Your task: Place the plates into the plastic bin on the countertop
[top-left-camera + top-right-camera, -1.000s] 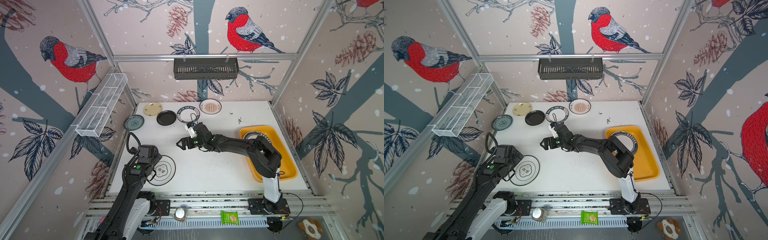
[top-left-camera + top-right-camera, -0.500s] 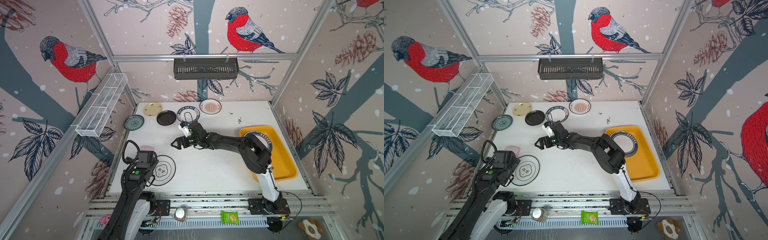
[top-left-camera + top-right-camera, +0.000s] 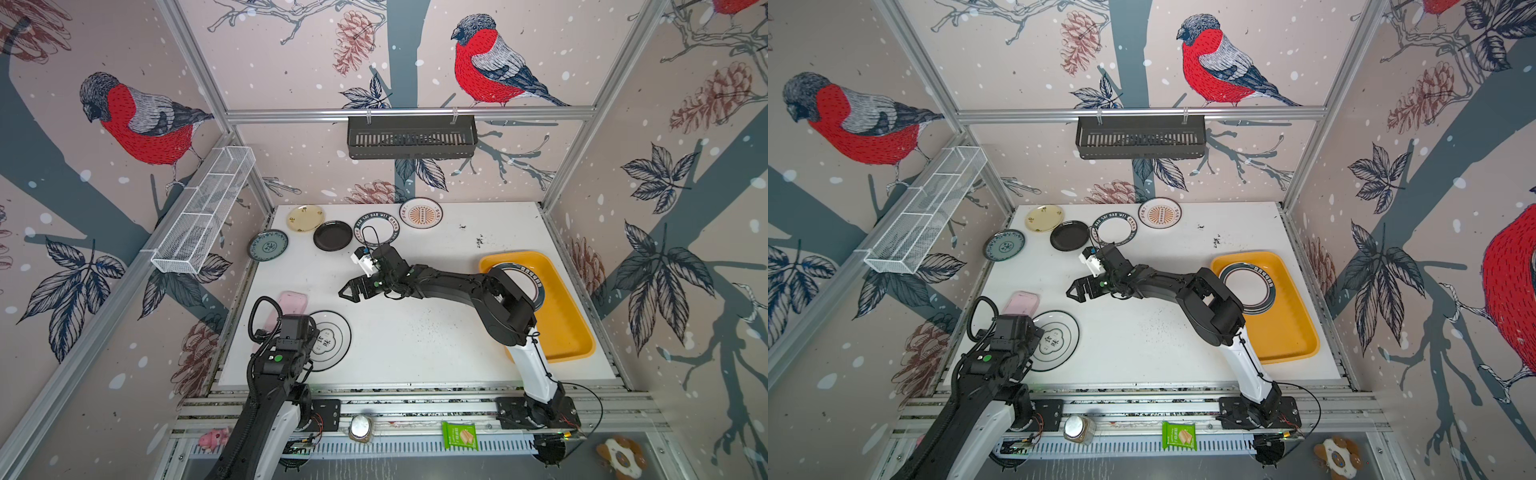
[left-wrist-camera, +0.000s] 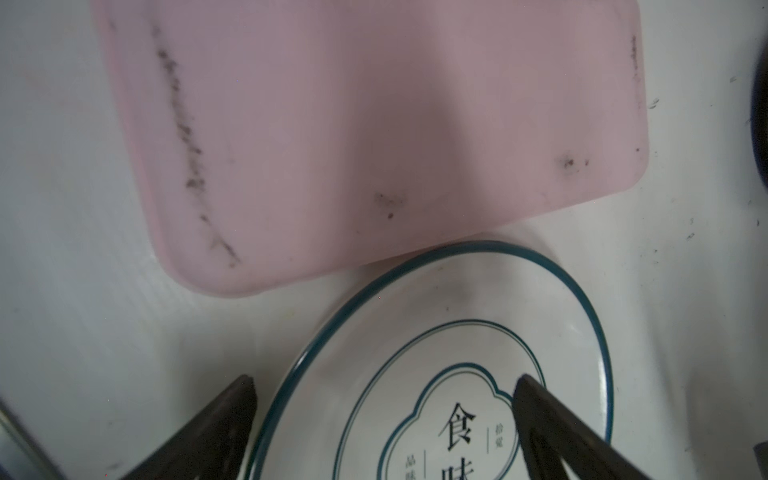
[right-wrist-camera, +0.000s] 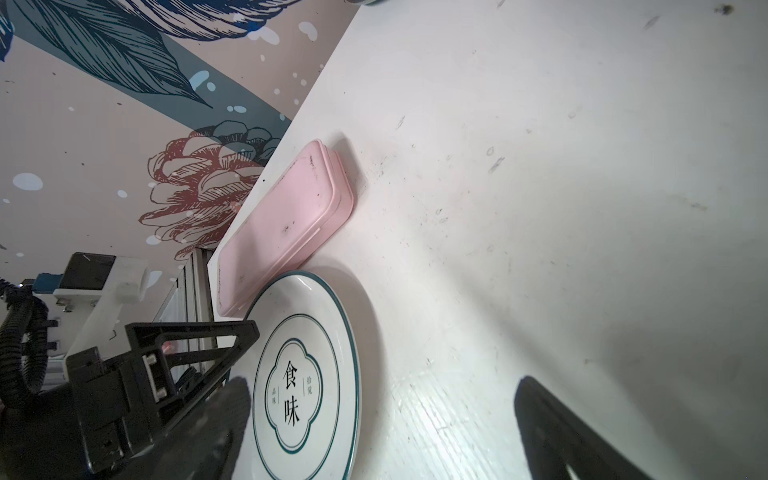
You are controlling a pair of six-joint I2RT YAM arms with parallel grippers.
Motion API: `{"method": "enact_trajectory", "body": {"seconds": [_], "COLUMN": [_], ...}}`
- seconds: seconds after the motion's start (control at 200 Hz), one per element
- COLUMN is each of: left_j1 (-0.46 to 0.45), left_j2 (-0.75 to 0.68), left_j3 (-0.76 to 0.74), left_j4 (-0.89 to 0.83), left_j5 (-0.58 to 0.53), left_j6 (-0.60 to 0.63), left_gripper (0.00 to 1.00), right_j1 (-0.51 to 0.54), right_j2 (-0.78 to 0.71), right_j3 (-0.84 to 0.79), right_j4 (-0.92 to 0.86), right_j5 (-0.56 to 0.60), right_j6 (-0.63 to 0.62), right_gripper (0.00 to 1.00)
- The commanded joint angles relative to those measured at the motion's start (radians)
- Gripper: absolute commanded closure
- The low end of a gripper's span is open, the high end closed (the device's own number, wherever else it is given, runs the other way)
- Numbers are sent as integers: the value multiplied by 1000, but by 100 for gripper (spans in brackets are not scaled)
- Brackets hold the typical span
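Left gripper [image 4: 384, 382] hanging wide open and empty astride the rim of the emblem plate [image 3: 334, 343], plate touching a pink box [image 3: 293, 301], right gripper [image 3: 348, 292] hovering wide open, holding nothing, above the countertop [image 3: 415, 340], rimmed plate [image 3: 1254, 286] lying in the yellow bin [image 3: 1291, 332], row of plates [image 3: 332, 235] sitting along the far edge

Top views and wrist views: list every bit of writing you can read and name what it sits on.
"食味": centre emblem of the front-left white plate; small characters beside it blurred.
"HAO SHI HAO WEI", roughly: rim of the dark-rimmed plate at the back.
Plate in the yellow bin: rim lettering too small to read.
Orange sunburst plate: characters too small.
Green packet in front: print blurred.
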Motion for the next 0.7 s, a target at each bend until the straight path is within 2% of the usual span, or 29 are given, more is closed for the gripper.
{"method": "enact_trajectory", "body": {"seconds": [0.0,0.31,0.515,0.695], "left_j1": [2,2,2,2], "left_j2": [-11,17,51,106], "left_j3": [-19,-88,-83,-91], "left_j4": [63,328,428,535], "left_j5": [44,173,203,273], "left_j6": [-22,42,90,127], "left_gripper": [4,3,3,4], "right_j1": [2,0,-16,-43], "right_j2": [18,38,38,48], "right_j3": [22,20,-8,-31], "right_j4": [-55,-115,-97,-91], "right_j5": [4,7,-13,-65], "right_j6": [-25,-30,13,51], "right_gripper": [1,8,14,25]}}
